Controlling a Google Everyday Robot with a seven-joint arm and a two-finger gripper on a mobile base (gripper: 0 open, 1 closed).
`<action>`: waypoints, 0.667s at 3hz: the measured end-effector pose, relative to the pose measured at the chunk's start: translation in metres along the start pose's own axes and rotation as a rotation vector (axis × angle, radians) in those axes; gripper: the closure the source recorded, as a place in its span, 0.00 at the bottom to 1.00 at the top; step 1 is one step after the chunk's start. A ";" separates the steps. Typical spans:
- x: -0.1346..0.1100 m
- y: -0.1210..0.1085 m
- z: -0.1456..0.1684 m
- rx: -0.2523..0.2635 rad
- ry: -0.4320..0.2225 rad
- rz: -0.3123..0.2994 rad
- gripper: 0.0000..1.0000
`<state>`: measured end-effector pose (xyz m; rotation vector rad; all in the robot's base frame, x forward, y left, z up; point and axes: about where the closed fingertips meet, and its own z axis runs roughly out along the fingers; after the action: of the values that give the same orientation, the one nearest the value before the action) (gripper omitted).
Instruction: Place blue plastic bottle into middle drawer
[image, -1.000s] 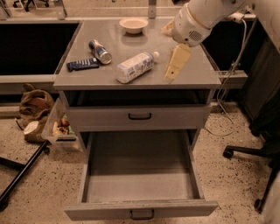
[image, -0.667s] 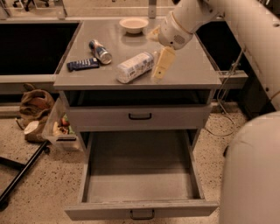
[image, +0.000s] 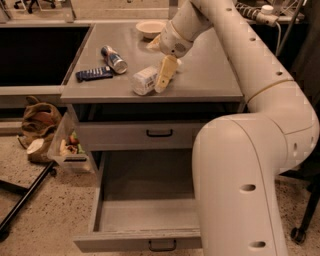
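One high camera (behind the arm (image: 240, 190)) looks down on the cabinet (image: 212, 75); gripper (image: 163, 85) over its top.

No legible text or labels

A lab or workshop — grey metal cabinet (image: 210, 80), speckled floor (image: 45, 210), chair base (image: 300, 231) — gripper (image: 164, 80) over the cabinet top.

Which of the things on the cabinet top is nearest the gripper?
The blue plastic bottle, lying on its side right at the gripper; the can, dark packet and bowl sit farther off.
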<state>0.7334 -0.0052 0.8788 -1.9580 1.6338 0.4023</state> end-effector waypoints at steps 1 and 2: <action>-0.003 -0.010 -0.002 0.024 -0.008 -0.006 0.00; 0.008 -0.008 0.012 0.001 -0.011 0.018 0.00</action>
<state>0.7440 -0.0035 0.8668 -1.9383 1.6457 0.4178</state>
